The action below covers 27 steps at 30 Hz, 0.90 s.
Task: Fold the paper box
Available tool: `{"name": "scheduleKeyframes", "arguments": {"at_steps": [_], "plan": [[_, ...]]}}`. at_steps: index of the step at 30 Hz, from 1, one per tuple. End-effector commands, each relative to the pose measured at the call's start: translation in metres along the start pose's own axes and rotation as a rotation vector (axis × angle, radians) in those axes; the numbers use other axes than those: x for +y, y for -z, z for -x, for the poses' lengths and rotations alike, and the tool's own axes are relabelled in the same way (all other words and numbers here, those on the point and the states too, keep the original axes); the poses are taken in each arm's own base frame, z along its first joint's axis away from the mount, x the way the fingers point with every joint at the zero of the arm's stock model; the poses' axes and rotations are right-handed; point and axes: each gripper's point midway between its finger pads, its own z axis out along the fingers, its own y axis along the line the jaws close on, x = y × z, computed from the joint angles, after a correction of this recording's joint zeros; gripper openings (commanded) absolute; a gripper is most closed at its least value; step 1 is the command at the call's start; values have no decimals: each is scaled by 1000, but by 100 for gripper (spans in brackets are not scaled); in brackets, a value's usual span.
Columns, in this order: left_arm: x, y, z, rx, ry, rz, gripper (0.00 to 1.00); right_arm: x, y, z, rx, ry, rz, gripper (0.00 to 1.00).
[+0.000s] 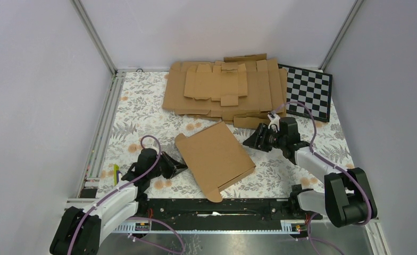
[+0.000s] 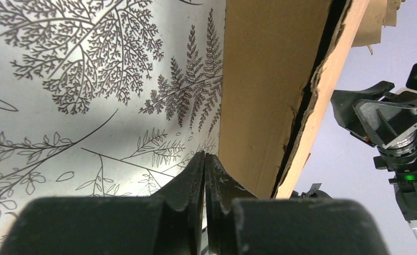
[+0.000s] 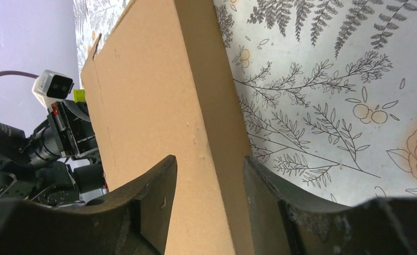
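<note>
Nearby, stacked blanks (image 1: 222, 87) and checkerboard (image 1: 308, 90) lie behind the paper box (image 1: 214, 156).

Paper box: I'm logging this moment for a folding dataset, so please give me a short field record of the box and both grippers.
paper box: lies on the floral table cover between the two arms, skewed to the table's edges
left gripper: shut, holding nothing, low beside the box's left edge
right gripper: open, the box's right edge seen between its fingers; contact cannot be told
behind the box: pile of flat blanks; checkerboard to its right
</note>
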Motion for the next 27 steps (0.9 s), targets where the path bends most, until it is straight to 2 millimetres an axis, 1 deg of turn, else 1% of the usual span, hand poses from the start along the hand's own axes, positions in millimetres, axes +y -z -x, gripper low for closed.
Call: {"name": "scheduleKeyframes", "arguments": {"at_steps": [1,4,5,12,16,18,20,23,27], "plan": [[-20,0,6,-15,-46,-72,6,1,-3,-10,66,26,42,54],[-21,0,5,-9,-55,-72,6,-4,-6,-18,104,10,42,45],[-21,0,5,-8,-57,-71,6,-5,-7,-20,114,3,40,43],[-18,-1,4,-2,-58,-62,7,-18,-14,-35,181,-23,27,39],[-18,0,4,-1,-60,-68,7,-33,-19,-41,198,-44,-23,33],[-17,0,4,-5,-59,-69,7,-42,-20,-39,188,-49,-75,31],[-16,0,3,-6,-57,-69,7,-51,-19,-37,183,-53,-127,26],[-10,-1,1,-2,-52,-61,7,-56,-16,-31,162,-49,-159,19],[-7,-3,-1,7,-52,-63,7,-60,-14,-31,152,-45,-178,15]]}}
